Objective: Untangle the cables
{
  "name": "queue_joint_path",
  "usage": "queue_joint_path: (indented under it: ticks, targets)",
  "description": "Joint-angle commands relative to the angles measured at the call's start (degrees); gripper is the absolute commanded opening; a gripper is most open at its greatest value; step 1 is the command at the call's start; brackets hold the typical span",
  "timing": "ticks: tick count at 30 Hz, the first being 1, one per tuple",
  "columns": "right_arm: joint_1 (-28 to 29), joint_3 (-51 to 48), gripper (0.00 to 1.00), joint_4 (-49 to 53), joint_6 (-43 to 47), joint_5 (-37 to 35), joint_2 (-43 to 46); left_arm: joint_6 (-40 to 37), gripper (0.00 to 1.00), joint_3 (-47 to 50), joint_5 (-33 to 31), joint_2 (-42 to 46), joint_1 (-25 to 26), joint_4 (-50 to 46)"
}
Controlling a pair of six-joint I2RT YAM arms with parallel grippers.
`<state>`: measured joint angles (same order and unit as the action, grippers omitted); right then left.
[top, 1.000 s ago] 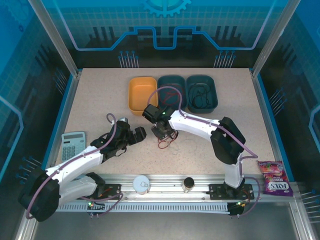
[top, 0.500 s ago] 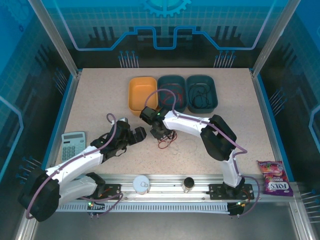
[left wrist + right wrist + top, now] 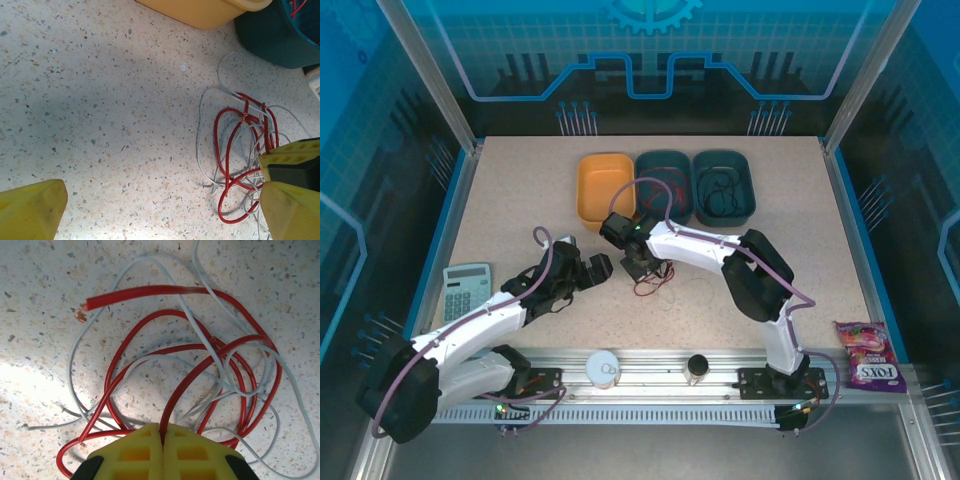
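- Between the fingers of my right gripper (image 3: pixel 161 434), a strand of the red cable (image 3: pixel 150 290) runs into the seam. The yellow fingers are pressed together on it with no gap visible.
- Just ahead of that grip, the red cable lies in several overlapping loops flat on the speckled table (image 3: pixel 40 270). Its cut end lies ahead and to the left of the fingertips.
- Threaded through those loops, the pale grey cable (image 3: pixel 70 360) crosses the red one at several places. The two are not separated.
- My left gripper (image 3: pixel 160 200) stands with its fingers wide apart and grips nothing. Bare table lies between them.
- Ahead and to the right of my left gripper, the same red and grey tangle rests on the table, close beside the right-hand finger.
- Beyond both grippers, an orange bin (image 3: pixel 605 190) and two teal bins stand in a row. The middle teal bin (image 3: pixel 650 160) shows red wire inside, and the far teal bin (image 3: pixel 723 155) holds a black cable (image 3: pixel 720 192).
- Seen from above, my left gripper sits just to the left of the right one, near it but apart.
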<state>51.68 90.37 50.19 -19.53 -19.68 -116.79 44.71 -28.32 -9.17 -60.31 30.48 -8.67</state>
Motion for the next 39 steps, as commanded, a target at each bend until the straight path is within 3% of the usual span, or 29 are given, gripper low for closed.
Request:
queue_joint_path:
  ticks: [1, 9, 17, 23, 28, 33, 39]
  targets:
    - [-0.14, -1.22, 0.00, -0.09, -1.02, 0.12, 6.24, -2.00, 0.99, 0.35, 1.72, 0.09, -0.43, 0.78]
    - [-0.18, -5.77, 0.00, -4.28, -1.48, 4.34, 17.97, -4.25, 0.99, 0.45, 3.04, 2.67, -0.48, 1.92]
    - [-1.22, -6.36, 0.00, -6.88, -0.77, 9.67, 23.80, -7.66, 0.99, 0.74, 7.34, 7.40, -0.49, 4.23]
    - [-3.92, -9.33, 0.00, -12.11, -2.02, 17.57, 28.02, -9.94, 0.99, 0.34, 9.85, 9.69, -0.46, 5.43]
    - [-6.16, -12.10, 0.00, -16.12, -3.62, 22.42, 31.00, -10.43, 0.89, -0.40, 11.74, 6.46, -0.51, 6.67]
    - [-6.64, -12.50, 0.00, -17.46, -3.87, 23.40, 33.80, -9.32, 0.78, -0.91, 17.57, 0.25, -0.41, 11.78]
    - [-6.65, -14.87, 0.00, -22.16, -4.65, 22.83, 38.99, -7.03, 0.77, -0.78, 20.00, -4.51, 0.05, 17.16]
